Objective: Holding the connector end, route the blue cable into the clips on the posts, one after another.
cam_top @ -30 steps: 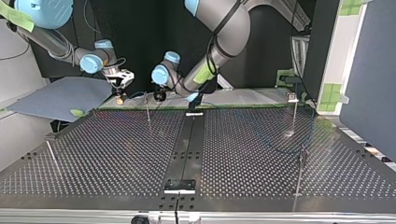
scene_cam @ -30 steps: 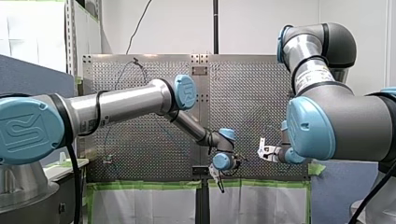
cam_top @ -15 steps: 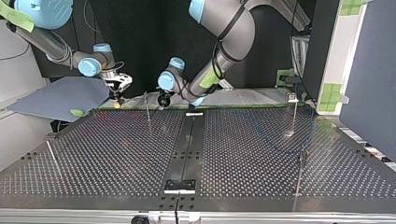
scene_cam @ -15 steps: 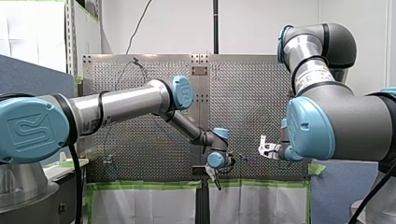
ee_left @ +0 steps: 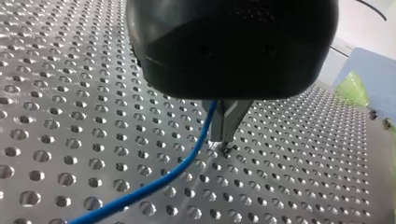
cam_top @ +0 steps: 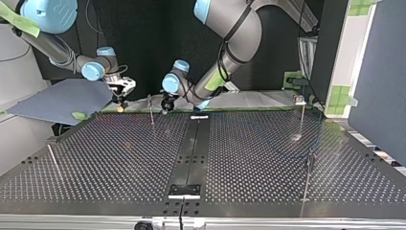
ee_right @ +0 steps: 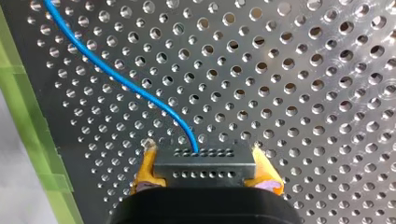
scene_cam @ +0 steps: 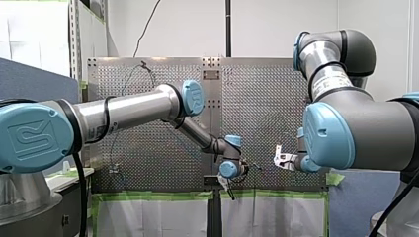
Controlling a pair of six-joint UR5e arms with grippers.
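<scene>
Plainly our right gripper (ee_right: 204, 158) clamps its yellow pads on the grey connector (ee_right: 205, 173), and our left gripper (ee_left: 223, 135) pinches the blue cable (ee_left: 187, 158) just above the perforated table (ee_left: 60, 84); we judge it light, limp, best guided close to the connector

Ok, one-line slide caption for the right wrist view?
My right gripper clamps the grey connector between yellow pads, its blue cable curving away over the perforated table.

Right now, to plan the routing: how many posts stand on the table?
4 posts, top view: far left, far right, near right, near left. Others may be hidden.
</scene>
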